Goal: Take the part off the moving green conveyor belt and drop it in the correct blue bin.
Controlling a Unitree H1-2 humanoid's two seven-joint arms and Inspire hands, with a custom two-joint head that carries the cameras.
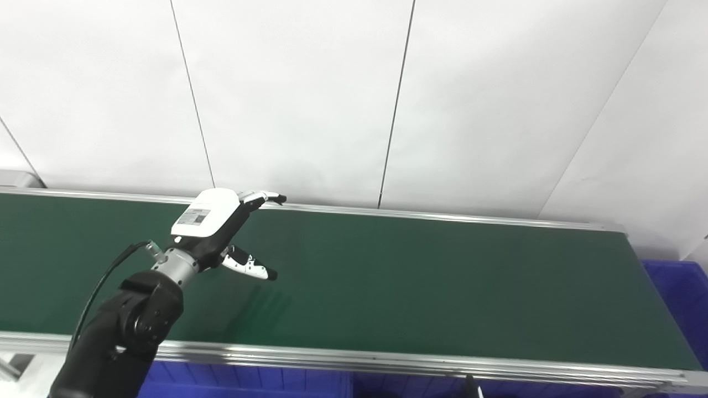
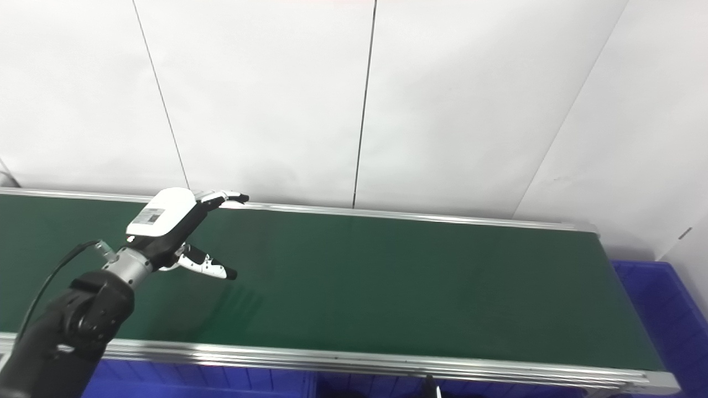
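I am holding my left hand (image 1: pixel 213 224) spread and empty above the green conveyor belt (image 1: pixel 420 287), blue bins (image 1: pixel 683 298) lying off to its right.

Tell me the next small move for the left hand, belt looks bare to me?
Probably hold: keep the left hand open above the green belt and wait. No part shows anywhere on the belt, so there is nothing to close on. The right hand is almost out of view.

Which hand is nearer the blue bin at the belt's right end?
Right, probably: only a sliver of it shows at the bottom edge, below the belt, nearer the bin. The left hand hangs open over the belt's left part, far from it.
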